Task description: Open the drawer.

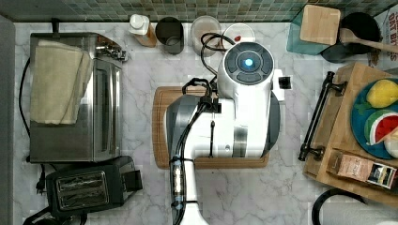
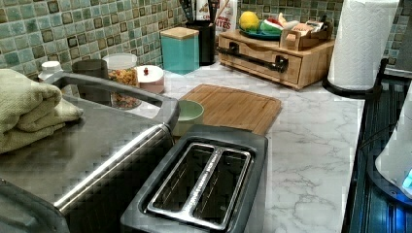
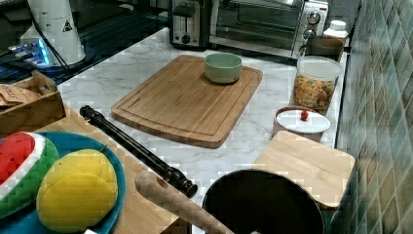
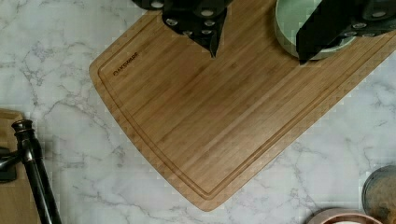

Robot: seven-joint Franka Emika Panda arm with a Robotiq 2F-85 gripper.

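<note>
The drawer point(image 2: 257, 60) is the front of a low bamboo box at the top view's right, and it sits flush with the box in the left view. A long black bar handle point(image 1: 319, 117) runs across its front, and the same handle point(image 3: 136, 148) lies close in the right view. My arm point(image 1: 234, 117) stands over the middle of the counter. In the wrist view my gripper point(image 4: 257, 53) is open above the cutting board point(image 4: 224, 130), nothing between its black fingers point(image 4: 205, 28). The handle point(image 4: 32, 172) sits well off to one side, apart from the gripper.
A green bowl point(image 3: 223, 67) rests on the cutting board point(image 3: 185, 102), under one finger in the wrist view. A blue plate point(image 1: 359, 124) of toy fruit tops the drawer box. A toaster point(image 1: 89, 187), toaster oven point(image 1: 75, 112), teal canister point(image 2: 180, 48) and paper towel roll point(image 2: 362, 43) ring the counter.
</note>
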